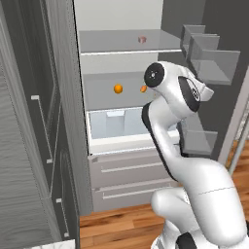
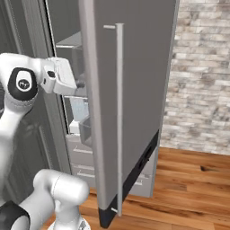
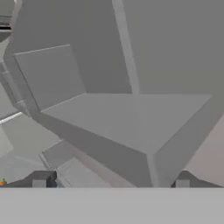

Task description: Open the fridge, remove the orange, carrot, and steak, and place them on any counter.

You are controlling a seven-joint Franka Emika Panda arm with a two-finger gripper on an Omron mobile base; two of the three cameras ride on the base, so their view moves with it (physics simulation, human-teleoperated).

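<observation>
1. Fridge (image 1: pixel 121 121) is open, filling the centre of the left base view; its door (image 2: pixel 130 108), with a long bar handle (image 2: pixel 119 117), is swung out in the middle of the right base view.
2. Orange (image 1: pixel 118 88) sits on the middle shelf, centre of the left base view.
3. Carrot (image 1: pixel 143 89) lies on the same shelf, right of the orange, partly hidden behind the arm.
4. Steak (image 1: pixel 142 39) lies on the top shelf, upper centre.
5. Claw (image 3: pixel 111 180) is wide open and empty; its fingertips (image 3: pixel 41 179) sit at the bottom corners of the hand view, facing grey door bins (image 3: pixel 127 122).
6. Drawers (image 1: pixel 129 180) below are closed.
</observation>
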